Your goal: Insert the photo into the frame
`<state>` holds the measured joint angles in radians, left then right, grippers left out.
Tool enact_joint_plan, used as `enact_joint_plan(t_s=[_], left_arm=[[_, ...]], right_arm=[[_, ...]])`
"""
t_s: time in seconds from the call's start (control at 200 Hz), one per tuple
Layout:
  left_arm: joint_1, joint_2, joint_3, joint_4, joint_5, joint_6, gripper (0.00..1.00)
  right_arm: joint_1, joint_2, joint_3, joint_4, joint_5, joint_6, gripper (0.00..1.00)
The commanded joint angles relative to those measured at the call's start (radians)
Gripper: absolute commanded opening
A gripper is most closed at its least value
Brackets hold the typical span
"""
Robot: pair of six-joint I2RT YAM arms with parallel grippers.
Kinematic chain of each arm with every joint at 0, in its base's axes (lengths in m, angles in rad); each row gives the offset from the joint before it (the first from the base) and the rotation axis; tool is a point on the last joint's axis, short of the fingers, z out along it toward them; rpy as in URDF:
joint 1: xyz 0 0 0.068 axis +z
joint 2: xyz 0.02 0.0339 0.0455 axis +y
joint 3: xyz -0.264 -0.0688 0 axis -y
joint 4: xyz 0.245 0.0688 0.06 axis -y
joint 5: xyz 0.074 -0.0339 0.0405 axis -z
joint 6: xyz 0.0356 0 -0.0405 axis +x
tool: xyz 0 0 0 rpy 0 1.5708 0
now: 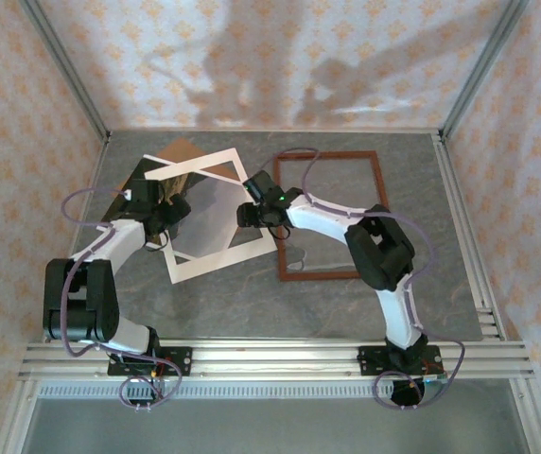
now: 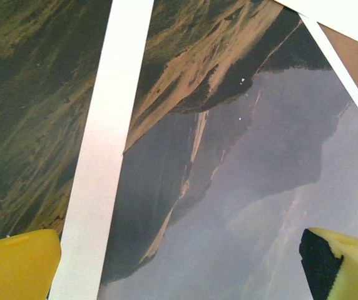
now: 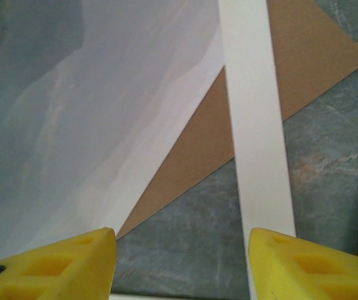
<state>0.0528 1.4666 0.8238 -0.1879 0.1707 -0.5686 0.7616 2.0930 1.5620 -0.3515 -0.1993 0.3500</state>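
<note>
Lying flat on the grey-green stone-patterned surface, left of centre, the photo, a rectangular glossy print of hazy grey mountains over brown-green hills, sits under a white card border mat whose strips cross it. Beneath it is a plain brown cardboard backing board that pokes out at the far corner. The frame, a thin reddish-brown wooden rectangle, lies to the right, its left rail just beside the mat's right corner. Through its opening the surface shows, with the right arm reaching across it, so I judge it holds neither photo nor backing yet. The left gripper hovers over the print with jaws spread wide, holding nothing; the right gripper hangs by the mat's right strip, jaws only part open and likewise holding nothing. The print looks light, thin and bendable, and its sheen suggests it will slip and mark easily. Pressed flat, it offers no edge to pinch, so the mat probably has to come off first. After that, a corner or free edge overhanging the cardboard would be the place to take it, gently, to avoid creasing. The mat seems stiffer, and one strip could be pinched across its width.
</note>
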Motion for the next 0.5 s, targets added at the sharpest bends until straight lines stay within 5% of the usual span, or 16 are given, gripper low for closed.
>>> enact_joint_plan(t_s=[0.0, 0.496], left_arm=[[-0.010, 0.018, 0.008, 0.036, 0.019, 0.000, 0.99], [-0.012, 0.042, 0.000, 0.035, 0.045, 0.025, 0.99]], right_arm=[[-0.015, 0.040, 0.045, -0.061, 0.079, -0.034, 0.58], [-0.088, 0.024, -0.005, -0.141, 0.089, -0.042, 0.61]])
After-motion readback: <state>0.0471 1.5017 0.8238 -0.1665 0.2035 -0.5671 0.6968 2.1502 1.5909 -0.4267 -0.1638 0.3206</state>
